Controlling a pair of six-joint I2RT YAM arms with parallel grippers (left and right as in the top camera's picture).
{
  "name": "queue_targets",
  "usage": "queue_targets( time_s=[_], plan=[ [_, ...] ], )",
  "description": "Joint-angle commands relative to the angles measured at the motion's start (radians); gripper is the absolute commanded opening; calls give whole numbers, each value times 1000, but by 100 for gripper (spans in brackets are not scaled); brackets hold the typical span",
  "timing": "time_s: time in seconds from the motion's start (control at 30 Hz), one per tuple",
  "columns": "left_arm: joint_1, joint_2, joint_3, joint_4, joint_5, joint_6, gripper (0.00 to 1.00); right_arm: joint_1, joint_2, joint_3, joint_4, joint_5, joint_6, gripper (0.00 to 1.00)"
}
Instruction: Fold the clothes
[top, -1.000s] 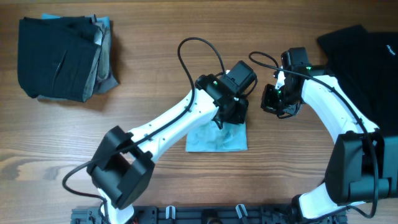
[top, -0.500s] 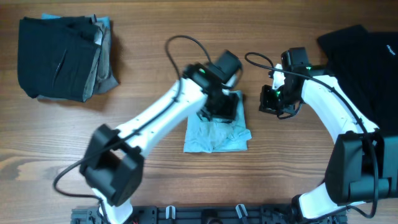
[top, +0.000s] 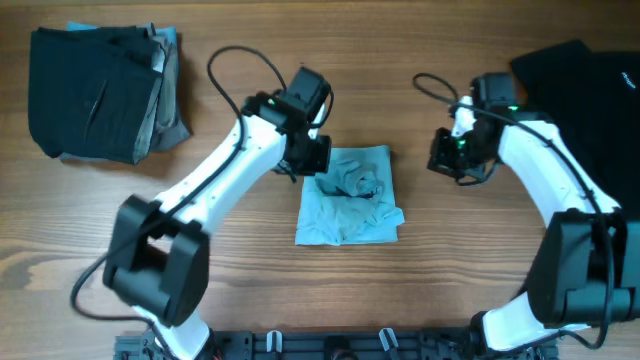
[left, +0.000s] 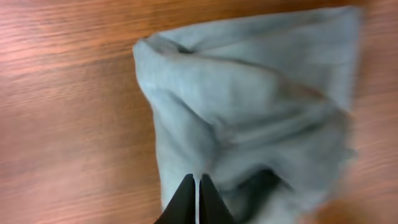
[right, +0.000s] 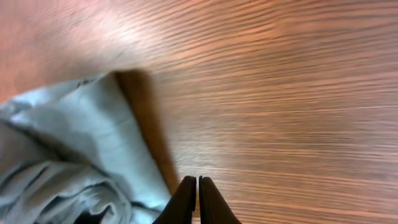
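The pale light-blue T-shirt (top: 350, 200) lies folded small and rumpled on the wooden table at the middle; it also shows in the left wrist view (left: 261, 106) and the right wrist view (right: 68, 149). My left gripper (top: 308, 158) is shut and empty just left of the shirt's top left corner, its fingertips (left: 198, 182) over the shirt's edge. My right gripper (top: 452, 160) is shut and empty, to the right of the shirt, its fingertips (right: 197, 182) over bare wood. A black T-shirt (top: 590, 110) lies spread at the far right.
A stack of folded dark and grey garments (top: 100, 92) sits at the back left. The left arm's cable (top: 240, 70) loops above the table behind the shirt. A black rail (top: 330, 345) runs along the front edge.
My left gripper has shut and swung left and back off the blue shirt. The shirt's top is now rumpled. My right gripper drifted slightly back.
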Motion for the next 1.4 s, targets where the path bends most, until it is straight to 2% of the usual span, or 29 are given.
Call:
queue_targets(
  time_s=[0.0, 0.1, 0.2, 0.3, 0.43, 0.67, 0.77, 0.9, 0.97, 1.07, 1.13, 1.2, 1.23, 1.37],
  plan=[
    [8, 58, -87, 84, -21, 46, 4, -25, -23, 19, -4, -22, 20, 8],
    [-12, 73, -103, 135, 4, 46, 4, -25, -23, 19, -3, -22, 20, 8],
    [-50, 74, -103, 223, 132, 45, 4, -25, -23, 19, 0, -22, 20, 8],
    [-105, 74, -103, 349, 336, 29, 4, -25, -23, 19, 3, -22, 21, 8],
    [-172, 71, -102, 441, 428, -19, 5, -25, -23, 19, -2, -21, 20, 8],
    [-190, 59, -93, 421, 422, -18, 15, -25, -23, 19, 4, -45, -20, 10],
    [-146, 16, -93, 369, 399, -10, 15, -25, -26, 19, 9, -121, -115, 16],
    [-32, -98, -93, 308, 395, -8, 20, -7, -53, 19, 4, -367, -341, 28],
    [29, -152, -93, 274, 383, -5, 18, 24, -66, 19, -3, -410, -374, 31],
    [92, -194, -93, 181, 290, 42, 9, 81, -71, 19, -16, -322, -343, 28],
    [114, -186, -101, 107, 183, 48, 4, 98, -71, 19, -13, -145, -161, 20],
    [115, -166, -128, 99, 180, 72, 4, 91, -71, 19, -10, -11, -2, 16],
    [110, -157, -145, 105, 183, 72, 4, 81, -71, 19, 0, 13, 40, 15],
    [60, -100, -217, 169, 193, 72, 4, 42, -71, 19, 47, -51, 48, 15]
  ],
)
